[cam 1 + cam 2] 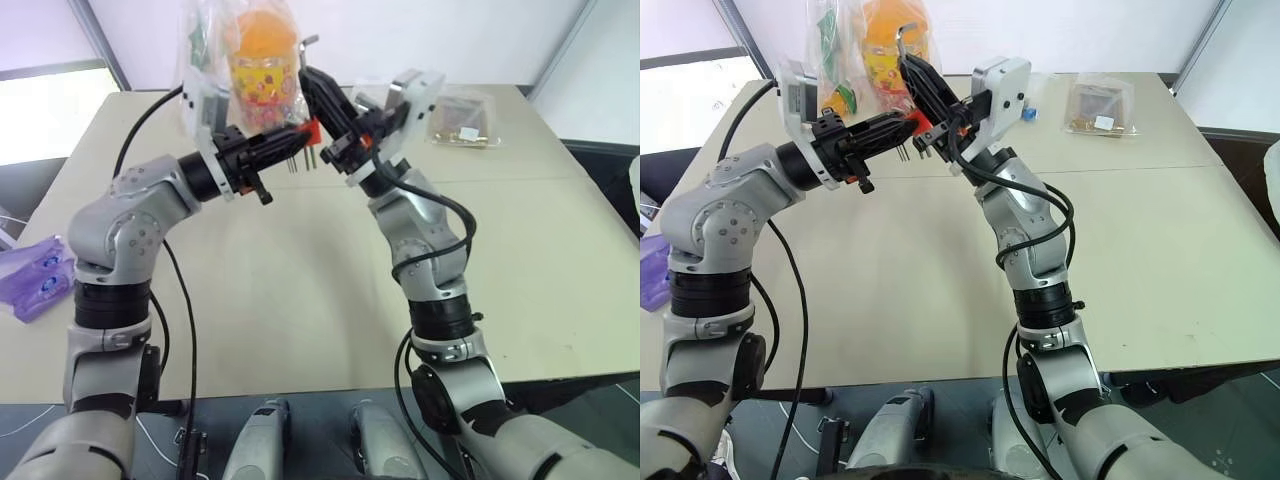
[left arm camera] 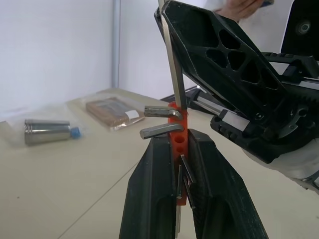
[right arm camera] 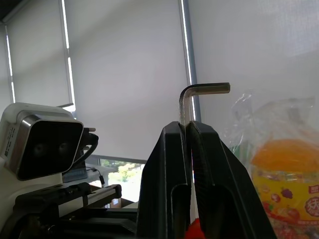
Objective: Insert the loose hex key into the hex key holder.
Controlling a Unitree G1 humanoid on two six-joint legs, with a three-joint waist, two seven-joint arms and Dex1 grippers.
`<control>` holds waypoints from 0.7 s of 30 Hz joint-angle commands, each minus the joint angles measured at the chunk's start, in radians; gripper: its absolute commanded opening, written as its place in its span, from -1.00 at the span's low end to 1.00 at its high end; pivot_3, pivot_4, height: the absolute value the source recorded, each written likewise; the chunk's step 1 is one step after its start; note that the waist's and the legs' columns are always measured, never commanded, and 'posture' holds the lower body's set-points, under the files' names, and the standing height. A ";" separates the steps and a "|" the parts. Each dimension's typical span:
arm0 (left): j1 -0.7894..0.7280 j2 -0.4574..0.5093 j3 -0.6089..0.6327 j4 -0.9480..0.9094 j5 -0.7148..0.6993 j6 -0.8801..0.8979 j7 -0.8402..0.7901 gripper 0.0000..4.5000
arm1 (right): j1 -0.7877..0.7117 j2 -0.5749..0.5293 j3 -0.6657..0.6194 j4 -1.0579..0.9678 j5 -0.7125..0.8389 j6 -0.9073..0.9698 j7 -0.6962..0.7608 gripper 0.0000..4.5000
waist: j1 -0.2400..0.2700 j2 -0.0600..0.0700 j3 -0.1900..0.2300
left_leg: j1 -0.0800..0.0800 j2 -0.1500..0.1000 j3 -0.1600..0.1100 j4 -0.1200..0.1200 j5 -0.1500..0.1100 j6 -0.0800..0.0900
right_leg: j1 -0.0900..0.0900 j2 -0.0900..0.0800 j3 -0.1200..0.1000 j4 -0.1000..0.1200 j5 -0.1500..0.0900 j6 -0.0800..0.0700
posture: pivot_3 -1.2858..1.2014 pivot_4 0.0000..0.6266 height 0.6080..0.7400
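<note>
Starting at your far left: a purple packet (image 1: pixel 35 277) lies at the table (image 1: pixel 300 290) edge, well apart from the work.

Your left gripper (image 1: pixel 295 143) is raised above the table, pointing forward and toward your right. Its two black fingers (image 2: pixel 149 199) are clamped on the hex key holder (image 2: pixel 178 144), the red-orange block pinched between them. In the left wrist view two bent metal keys (image 2: pixel 160 122) stick out of the holder's side, and in the left eye view thin prongs (image 1: pixel 297 160) hang below it.

Just beyond the gripper, at the table's far edge, a clear bag holding an orange-topped yellow container (image 1: pixel 262 60) stands upright.

Your right gripper (image 1: pixel 912 68) meets the left from the other side, angled upward and toward your left. Its fingers (image 3: pixel 169 189) are closed on the loose hex key (image 3: pixel 188 107); the long shank is nipped between them and the short bent end pokes out past the tips. In the left wrist view the shank's lower end is at the top of the holder, touching or just beside it; you cannot tell whether it sits in a hole.

Farther right on the table: a small metal cylinder with a blue end (image 2: pixel 49 131), then a flat clear bag of brownish hardware (image 1: pixel 462 122), both well apart from the grippers.
</note>
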 commanded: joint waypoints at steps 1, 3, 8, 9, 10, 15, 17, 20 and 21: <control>-0.029 0.009 0.037 -0.029 -0.014 -0.013 -0.002 -1.00 | -0.024 -0.005 -0.016 -0.006 -0.001 -0.022 0.000 -0.99 | 0.000 0.000 0.000 | 0.000 0.000 0.000 0.000 0.000 0.000 | 0.000 0.000 0.000 0.000 0.000 0.000 | 0.03 -0.52 1.00; -0.029 0.009 0.036 -0.029 -0.014 -0.014 -0.002 -1.00 | -0.026 -0.006 -0.016 -0.001 -0.001 -0.026 0.000 -0.99 | 0.000 0.000 0.000 | 0.000 0.000 0.000 0.000 0.000 0.000 | 0.000 0.000 0.000 0.000 0.000 0.000 | 0.03 -0.52 1.00; -0.031 0.007 0.038 -0.028 -0.015 -0.014 0.001 -1.00 | -0.024 -0.005 -0.014 0.006 -0.004 -0.033 0.000 -0.99 | 0.000 0.000 0.000 | 0.000 0.000 0.000 0.000 0.000 0.000 | 0.000 0.000 0.000 0.000 0.000 0.000 | 0.03 -0.52 1.00; -0.032 0.006 0.039 -0.028 -0.014 -0.015 0.003 -1.00 | -0.019 -0.007 -0.011 0.002 -0.005 -0.033 0.002 -0.99 | 0.000 0.000 0.000 | 0.000 0.000 0.000 0.000 0.000 0.000 | 0.000 0.000 0.000 0.000 0.000 0.000 | 0.03 -0.52 1.00; -0.032 0.007 0.039 -0.027 -0.014 -0.015 0.003 -1.00 | -0.016 -0.009 -0.009 -0.002 -0.007 -0.033 0.003 -0.99 | 0.000 0.000 0.000 | 0.000 0.000 0.000 0.000 0.000 0.000 | 0.000 0.000 0.000 0.000 0.000 0.000 | 0.03 -0.52 1.00; -0.035 0.007 0.041 -0.018 -0.009 -0.019 0.010 -1.00 | -0.003 -0.024 -0.001 -0.025 -0.008 -0.020 0.017 -0.99 | 0.000 0.000 0.000 | 0.000 0.000 0.000 0.000 0.000 0.000 | 0.000 0.000 0.000 0.000 0.000 0.000 | 0.03 -0.52 1.00; -0.037 0.006 0.041 -0.014 -0.007 -0.021 0.012 -1.00 | 0.003 -0.036 0.002 -0.035 -0.009 -0.014 0.025 -0.99 | 0.000 0.000 0.000 | 0.000 0.000 0.000 0.000 0.000 0.000 | 0.000 0.000 0.000 0.000 0.000 0.000 | 0.03 -0.52 1.00; -0.038 0.006 0.042 -0.011 -0.006 -0.023 0.012 -1.00 | 0.015 -0.057 0.007 -0.058 -0.005 0.001 0.040 -0.67 | 0.000 0.000 0.000 | 0.000 0.000 0.000 0.000 0.000 0.000 | 0.000 0.000 0.000 0.000 0.000 0.000 | 0.03 -0.52 1.00; -0.038 0.007 0.043 -0.009 -0.005 -0.024 0.012 -1.00 | 0.021 -0.068 0.011 -0.069 -0.005 0.007 0.050 -0.51 | 0.000 0.000 0.000 | 0.000 0.000 0.000 0.000 0.000 0.000 | 0.000 0.000 0.000 0.000 0.000 0.000 | 0.03 -0.52 1.00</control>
